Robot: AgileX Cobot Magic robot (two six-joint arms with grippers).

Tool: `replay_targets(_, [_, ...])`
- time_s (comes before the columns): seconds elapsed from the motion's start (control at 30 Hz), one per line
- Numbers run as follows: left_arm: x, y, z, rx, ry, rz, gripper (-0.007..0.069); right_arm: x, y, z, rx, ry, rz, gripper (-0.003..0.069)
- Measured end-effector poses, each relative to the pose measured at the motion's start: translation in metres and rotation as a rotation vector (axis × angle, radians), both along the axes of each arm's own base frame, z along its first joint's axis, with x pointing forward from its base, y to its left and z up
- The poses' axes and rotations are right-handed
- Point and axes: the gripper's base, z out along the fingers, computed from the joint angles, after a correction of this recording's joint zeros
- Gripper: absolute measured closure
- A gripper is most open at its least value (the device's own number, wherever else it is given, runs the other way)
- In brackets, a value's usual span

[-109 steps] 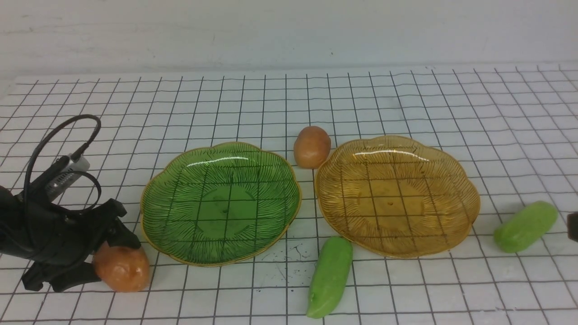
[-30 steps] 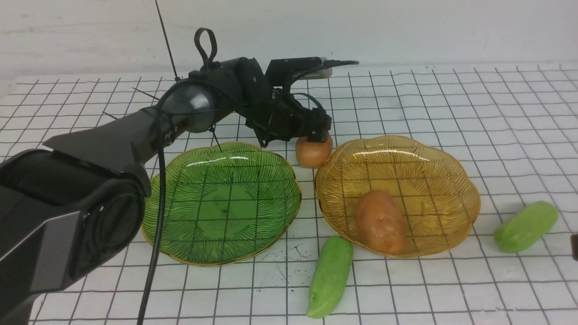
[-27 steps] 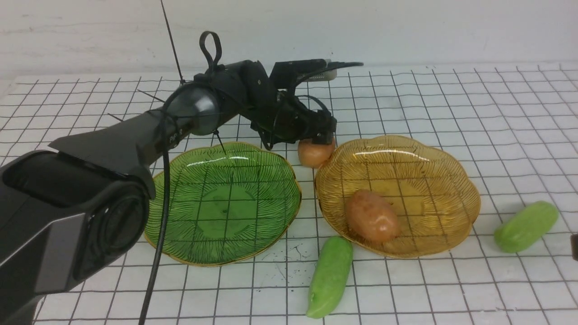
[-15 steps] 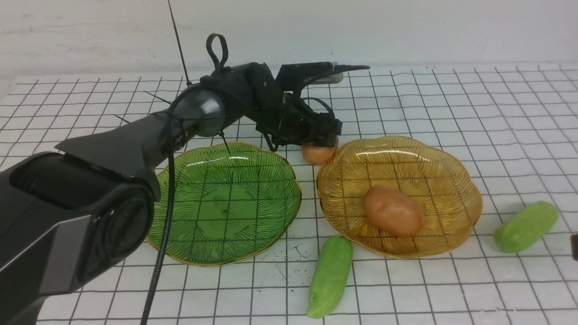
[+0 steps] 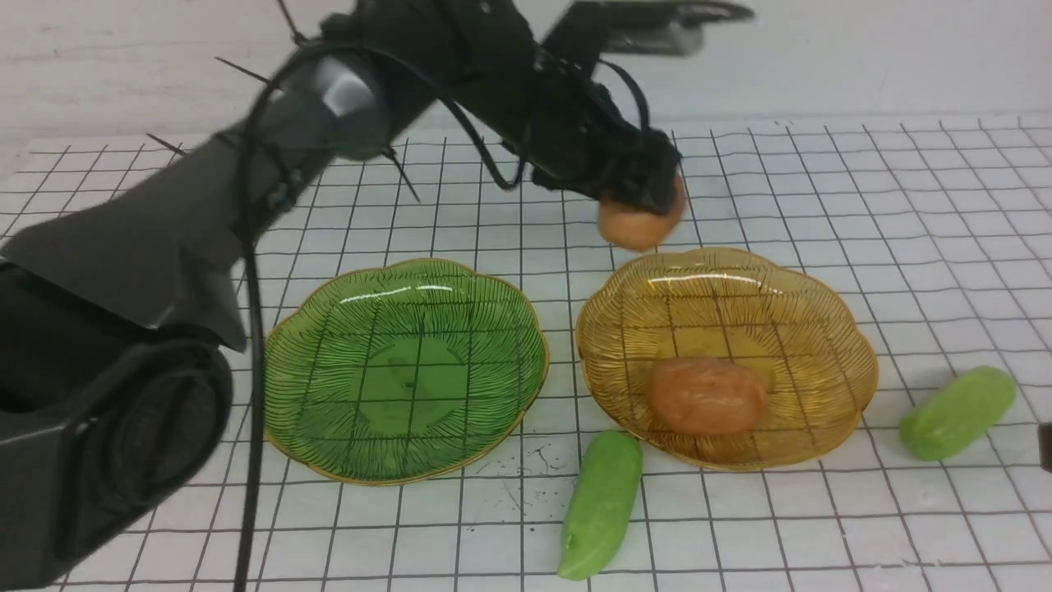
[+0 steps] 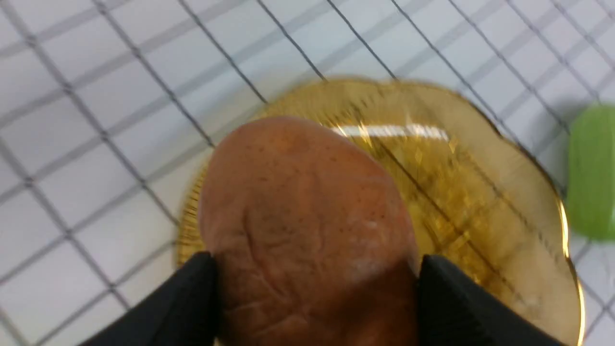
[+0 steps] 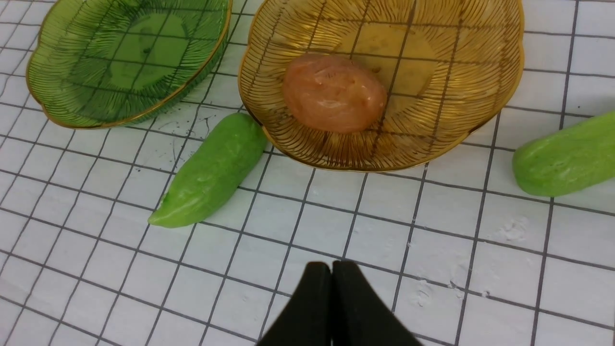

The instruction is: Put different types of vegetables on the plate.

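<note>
Between the left gripper's (image 5: 645, 201) jaws, the held potato (image 6: 307, 206) is hanging over the amber plate's (image 5: 822, 296) far rim.
That gripper is clenching the held potato across its width, long axis poking out past the fingertips. The plate is lying just below and robot-ward of it (a resting potato (image 5: 707, 395) is already sitting there). The right gripper (image 7: 331, 298), pinched shut and empty, is idling well nearer the robot. Half a second ago the held potato was sitting on the table behind the plates; now it is riding higher and rightward.
</note>
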Motion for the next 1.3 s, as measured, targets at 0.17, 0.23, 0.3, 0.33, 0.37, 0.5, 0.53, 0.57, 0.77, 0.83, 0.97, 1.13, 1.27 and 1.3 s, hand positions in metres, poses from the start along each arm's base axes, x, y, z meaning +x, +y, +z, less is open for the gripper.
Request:
replay_targets(0.17, [0.001,-0.013,-0.031,0.100,-0.005,-0.038,0.0159,0.000,0.000,0.000,0.000,-0.002,-0.002,0.0674])
replay_targets(0.23, [0.002,-0.016,-0.041,0.125,0.003,-0.044,0.0159,0.000,0.000,0.000,0.002,-0.001,-0.004,0.0674])
replay_targets(0.3, [0.002,-0.016,-0.047,0.142,0.013,-0.044,0.0159,0.000,0.000,0.000,0.008,0.003,-0.009,0.0674])
replay_targets(0.33, [0.000,-0.017,-0.049,0.146,0.035,-0.043,0.0145,0.000,0.001,0.000,0.023,0.010,-0.015,0.0674])
replay_targets(0.37, [-0.001,-0.017,-0.049,0.150,0.053,-0.041,0.0123,-0.001,0.002,0.000,0.037,0.019,-0.009,0.0674])
replay_targets(0.5, [-0.006,-0.015,-0.043,0.161,0.084,-0.041,0.0027,-0.002,0.005,0.001,0.064,0.028,0.017,0.0674])
replay_targets(0.53, [-0.008,-0.014,-0.039,0.161,0.085,-0.043,0.0011,-0.002,0.005,0.001,0.070,0.024,0.017,0.0674])
replay_targets(0.57, [-0.010,-0.013,-0.034,0.163,0.089,-0.046,0.0001,-0.002,0.006,0.002,0.079,0.019,0.016,0.0674])
replay_targets(0.77, [-0.027,0.003,0.006,0.234,0.084,-0.058,0.0142,0.006,0.008,0.007,0.145,0.003,0.010,0.0672])
replay_targets(0.83, [-0.034,0.014,0.029,0.278,0.040,-0.044,0.0307,0.016,0.006,0.007,0.143,0.023,-0.005,0.0671])
replay_targets(0.97, [-0.045,0.038,0.078,0.303,-0.081,0.015,0.0567,0.037,-0.004,0.005,0.070,0.093,-0.078,0.0670])
replay_targets(1.13, [-0.070,0.079,0.144,0.231,-0.186,0.111,0.0629,0.072,-0.028,0.001,-0.047,0.208,-0.291,0.0669])
replay_targets(1.27, [-0.105,0.106,0.184,0.168,-0.241,0.150,0.0632,0.107,-0.046,-0.012,-0.150,0.255,-0.426,0.0659])
replay_targets(1.3, [-0.114,0.110,0.188,0.165,-0.246,0.146,0.0632,0.115,-0.049,-0.017,-0.161,0.268,-0.447,0.0652])
